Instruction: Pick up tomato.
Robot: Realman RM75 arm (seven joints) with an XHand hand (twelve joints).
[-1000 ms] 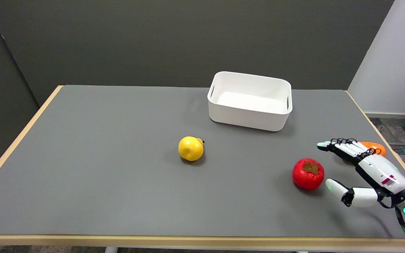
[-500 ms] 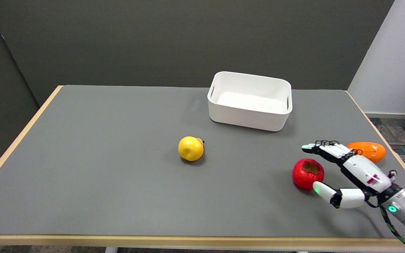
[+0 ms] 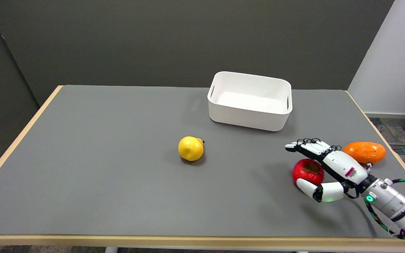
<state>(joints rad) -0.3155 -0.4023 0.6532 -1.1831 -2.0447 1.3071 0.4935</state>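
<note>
While tomato point(image 3: 307, 171) sits on counter point(image 3: 118, 182), right hand point(image 3: 323, 168) spread wide around it, holding nothing: fingers point(image 3: 306, 147) above far side, thumb at near side.

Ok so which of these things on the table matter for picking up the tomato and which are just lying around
Part of the job:
- tomato, red, on the table
- right hand, fingers spread around the tomato, not closed on it

Just lying about:
- white bin, at the back
- yellow fruit, mid-table
- orange fruit, beyond the hand
</note>
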